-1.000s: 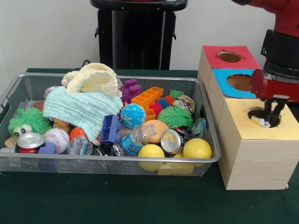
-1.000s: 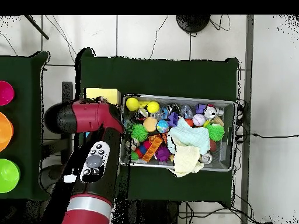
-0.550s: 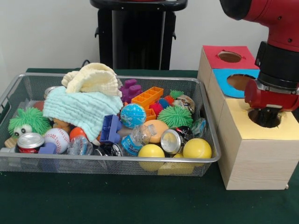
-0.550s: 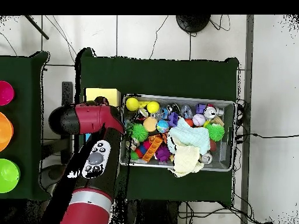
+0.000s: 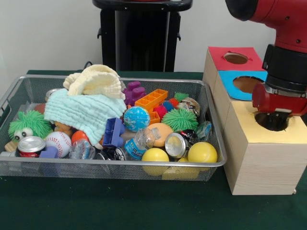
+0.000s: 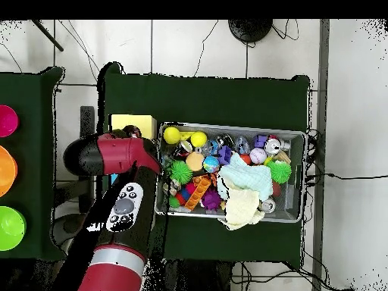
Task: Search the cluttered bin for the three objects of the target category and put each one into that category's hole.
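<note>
the red and black arm (image 5: 283, 52) is seen standing over the wooden sorting box (image 5: 259, 153) at the right end of the green-covered desk (image 5: 120, 206), and its gripper (image 5: 272, 116) is lowered into the round hole (image 5: 271, 122) of the box's yellow-topped section; the tips are hidden inside, so whether it is released or clenched cannot be told, and nothing held can be made out. behind the yellow top, a blue-topped hole (image 5: 245, 84) and a red-topped hole (image 5: 235, 58) are lined up toward the desk's far edge.

the wire mesh bin (image 5: 19, 91) is set just beside the box. along its near rim two yellow balls (image 5: 202, 152) are found at the right corner, next to a silver can lying on its side (image 5: 176, 145) and a crushed clear plastic bottle (image 5: 139, 143). a red soda can (image 5: 31, 146) and a white baseball (image 5: 58, 143) lie at the near left corner, below a green fuzzy toy with eyes (image 5: 29, 124). a pale blue cloth (image 5: 84, 112) and a cream cloth (image 5: 96, 80) are heaped over the left half. a blue globe ball (image 5: 136, 118), an orange building block (image 5: 151, 99) and a green spiky ball (image 5: 179, 119) are spread through the middle.

in the overhead view the arm (image 6: 114, 201) covers most of the box (image 6: 133, 123).
</note>
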### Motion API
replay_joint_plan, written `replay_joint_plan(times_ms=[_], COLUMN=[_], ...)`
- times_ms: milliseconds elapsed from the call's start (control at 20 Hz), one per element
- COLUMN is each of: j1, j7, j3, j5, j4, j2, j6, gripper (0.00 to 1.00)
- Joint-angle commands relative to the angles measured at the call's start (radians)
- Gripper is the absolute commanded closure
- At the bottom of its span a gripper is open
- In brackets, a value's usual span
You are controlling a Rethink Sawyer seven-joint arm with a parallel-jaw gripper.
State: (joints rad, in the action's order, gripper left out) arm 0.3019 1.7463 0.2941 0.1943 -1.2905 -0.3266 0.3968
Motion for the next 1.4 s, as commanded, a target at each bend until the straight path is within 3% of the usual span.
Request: replay_joint_plan(times_ms=[50, 400, 850, 1050, 1400], j1=[-0.013, 0.002, 0.008, -0.001, -0.031], j7=[0.222, 0.184, 0.136, 0.128, 0.104], j3=[-0.066, -0.044, -0.002, 0.005, -0.006], j5=[0.017, 0.008, -0.001, -0.016, -0.037], j4=[-0.101, -0.123, -0.073, -0.012, 0.044], j2=[0.053, -0.057, -0.256, -0.293, -0.335], j6=[-0.024, 0.105, 0.454, 0.586, 0.706], gripper=[1.00, 1.00, 1.00, 1.00, 1.00])
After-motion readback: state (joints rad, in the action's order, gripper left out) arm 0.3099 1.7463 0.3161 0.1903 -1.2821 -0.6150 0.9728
